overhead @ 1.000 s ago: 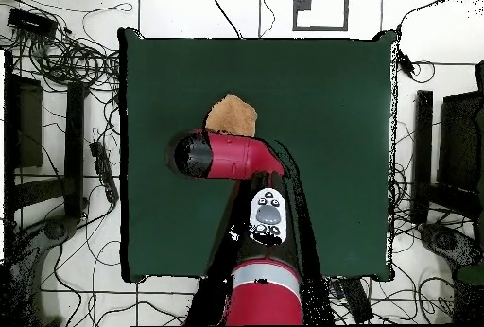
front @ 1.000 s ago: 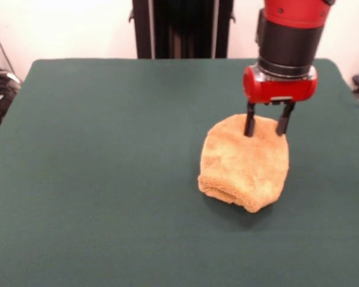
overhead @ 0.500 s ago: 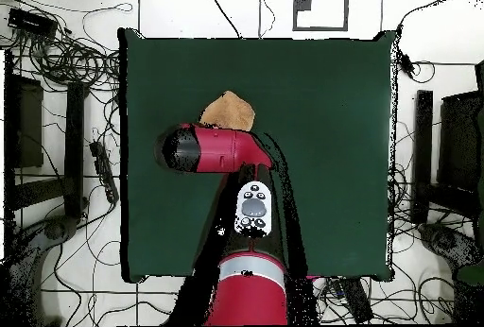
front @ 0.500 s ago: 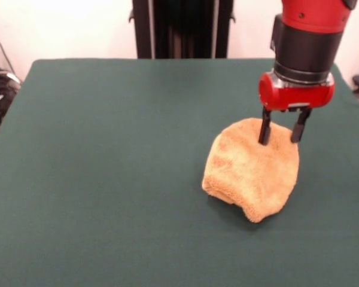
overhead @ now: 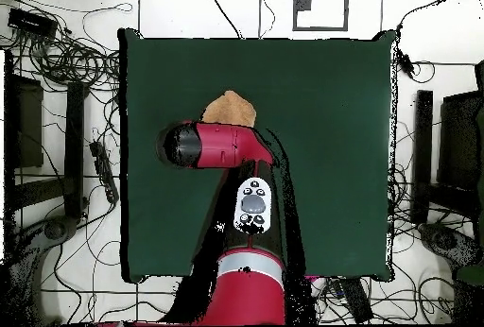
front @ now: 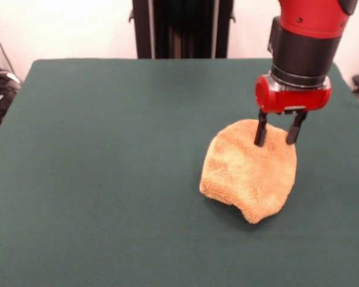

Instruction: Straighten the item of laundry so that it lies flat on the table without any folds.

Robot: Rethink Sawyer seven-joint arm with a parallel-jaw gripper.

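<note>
Gripper [front: 277, 136] shifts slightly back toward table [front: 107, 149] centre versus half a second ago, jaws spread wide, tips straddling the towel's [front: 249, 168] far edge. Towel barely moves with it: still bunched and folded, right of table centre. No flattening progress.

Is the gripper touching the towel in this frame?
Touching. In the front view the gripper stands open, its two fingertips pressed into the far edge of the bunched towel. The arm hides this in the overhead view.
</note>
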